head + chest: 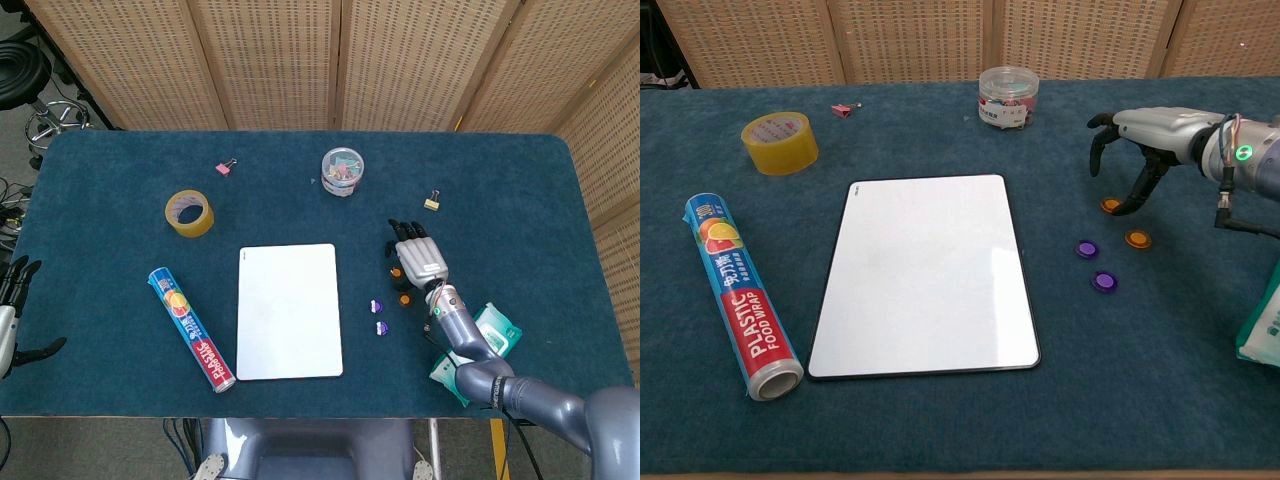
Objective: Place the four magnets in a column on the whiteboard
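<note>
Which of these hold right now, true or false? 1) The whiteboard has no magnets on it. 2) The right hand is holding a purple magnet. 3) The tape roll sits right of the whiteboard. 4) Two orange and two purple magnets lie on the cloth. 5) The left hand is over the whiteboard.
1) True: the whiteboard is bare.
2) False: the right hand holds nothing; its fingers arch down over the far orange magnet.
3) False: the tape roll sits left of the board, farther back.
4) True: the far orange one, a near orange magnet and two purple magnets lie right of the board.
5) False: the left hand is at the table's left edge, far from the board.
</note>
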